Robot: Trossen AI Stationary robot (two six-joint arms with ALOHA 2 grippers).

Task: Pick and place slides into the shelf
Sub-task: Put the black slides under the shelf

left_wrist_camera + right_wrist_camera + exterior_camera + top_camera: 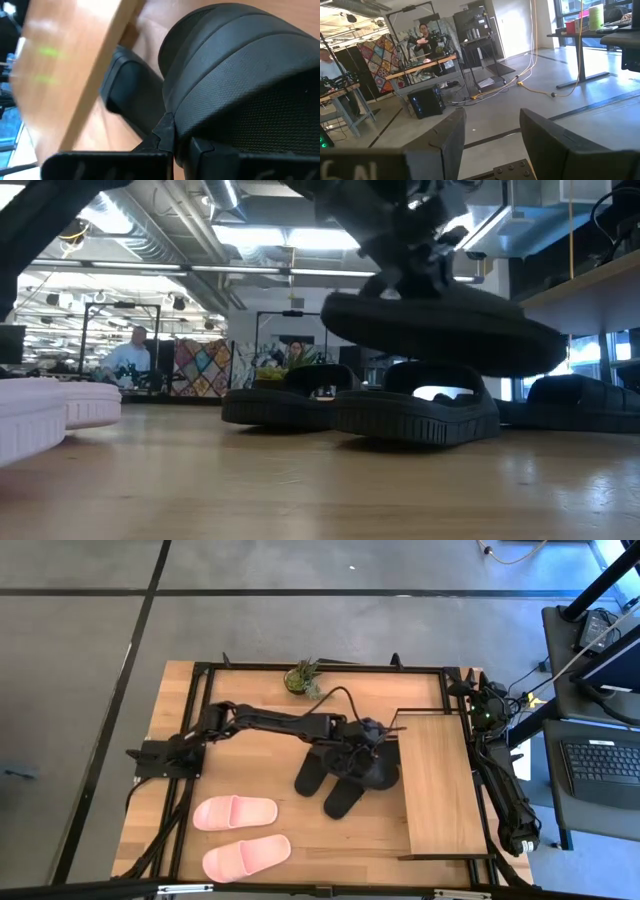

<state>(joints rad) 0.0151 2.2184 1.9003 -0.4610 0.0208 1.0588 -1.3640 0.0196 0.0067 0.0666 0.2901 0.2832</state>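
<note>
My left gripper point(376, 743) reaches across the table and is shut on a black slide point(440, 330), which hangs in the air beside the shelf's point(436, 785) left edge. Two more black slides point(312, 772) point(345, 796) lie flat on the table just below and left of it. Another black slide point(131, 100) sits under the shelf's top board point(75, 75). Two pink slides point(235, 812) point(247, 856) lie on their soles near the table's near left corner. My right gripper point(490, 135) is open and parked at the table's right side. My left gripper comes down on the black slide from above and pinches it between its two fingers point(165, 134) at the slide's upper rim point(200, 125). The slide is lifted clear of the table, roughly level, its right end tipped slightly down point(530, 350). The wrist hides the exact part.
A small potted plant point(302, 677) stands at the table's far edge. A dark metal frame point(200, 668) borders the table. Bare tabletop point(260, 765) lies between the arm and the pink slides. People stand at benches in the room behind point(130, 355).
</note>
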